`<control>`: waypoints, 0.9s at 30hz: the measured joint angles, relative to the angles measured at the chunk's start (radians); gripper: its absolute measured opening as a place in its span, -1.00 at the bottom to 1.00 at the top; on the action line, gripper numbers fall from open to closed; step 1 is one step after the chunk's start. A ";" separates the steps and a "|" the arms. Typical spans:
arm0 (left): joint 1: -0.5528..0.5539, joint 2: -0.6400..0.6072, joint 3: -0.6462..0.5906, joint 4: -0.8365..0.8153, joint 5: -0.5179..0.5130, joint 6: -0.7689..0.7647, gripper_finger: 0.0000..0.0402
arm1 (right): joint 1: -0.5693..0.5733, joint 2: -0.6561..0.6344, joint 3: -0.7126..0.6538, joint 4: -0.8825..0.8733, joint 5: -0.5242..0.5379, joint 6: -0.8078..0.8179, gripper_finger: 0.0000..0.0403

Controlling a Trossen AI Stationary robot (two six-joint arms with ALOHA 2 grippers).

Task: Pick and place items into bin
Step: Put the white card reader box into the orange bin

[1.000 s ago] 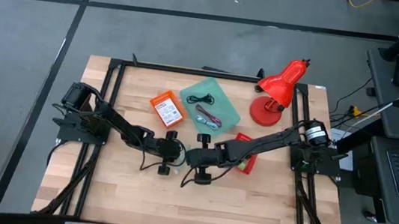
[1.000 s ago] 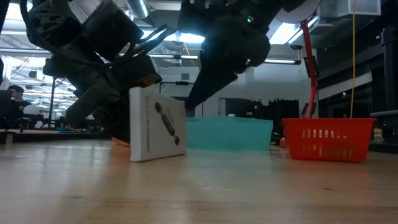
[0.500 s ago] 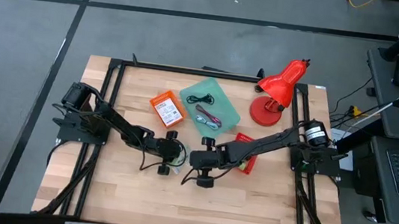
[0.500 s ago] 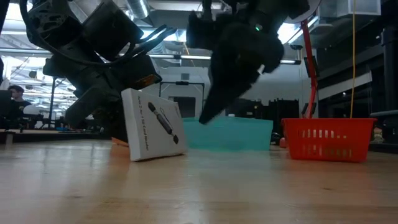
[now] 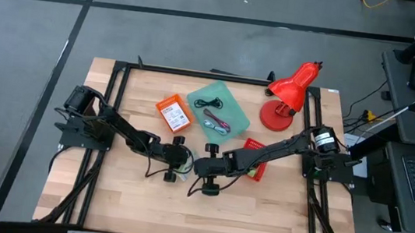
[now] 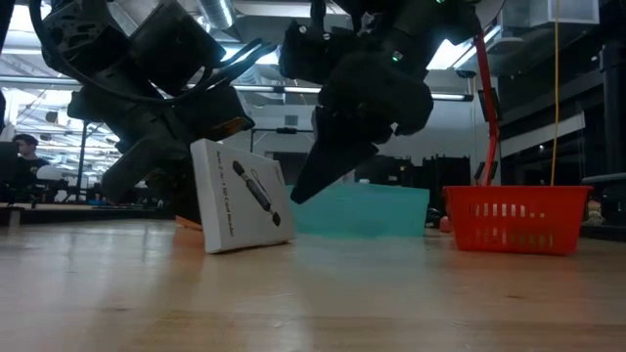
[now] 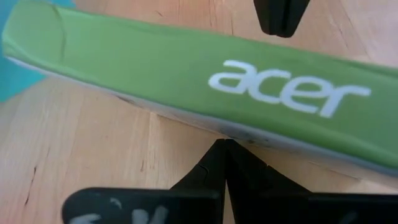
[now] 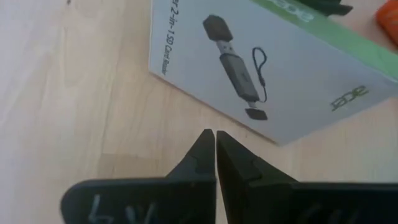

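Note:
A white box with a green "acer" side (image 6: 240, 196) stands tilted on its bottom edge at mid-table, and shows as a narrow strip in the high view (image 5: 173, 175). My left gripper (image 7: 224, 146) is shut, its tips by the box's back face, below the green side (image 7: 186, 68). My right gripper (image 8: 214, 134) is shut and points down at the table just in front of the box's white printed face (image 8: 249, 74); a strip of wood shows between them. Black and maroon cables lie in the teal bin (image 5: 220, 108). An orange packet (image 5: 173, 112) lies flat beside it. My left gripper touches the box with its shut fingertips (image 7: 214, 155) on its back face, below the green side (image 7: 227, 127), coming in low and angled down from the table's left. The box stays on the table by its bottom edge, its top tilted toward this gripper.
A red mesh basket (image 5: 254, 157) sits under my right arm. The red desk lamp (image 5: 288, 94) stands at the far right. The near half of the table (image 5: 204, 218) is bare wood. A black frame (image 5: 117, 83) borders the table.
The box has tipped from upright so that its top leans toward my left gripper; its bottom edge stayed on the table. My right gripper drew away toward the table's right, then came back toward the box, staying shut.

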 joint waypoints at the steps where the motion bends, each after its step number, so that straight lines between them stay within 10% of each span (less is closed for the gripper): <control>1: 0.000 -0.001 0.000 -0.001 0.000 0.006 -0.98 | 0.000 0.003 0.000 -0.005 -0.010 0.012 -1.00; 27: -0.008 -0.003 0.057 -0.099 -0.008 0.033 -0.98 | -0.016 0.089 0.000 0.100 0.022 0.024 -1.00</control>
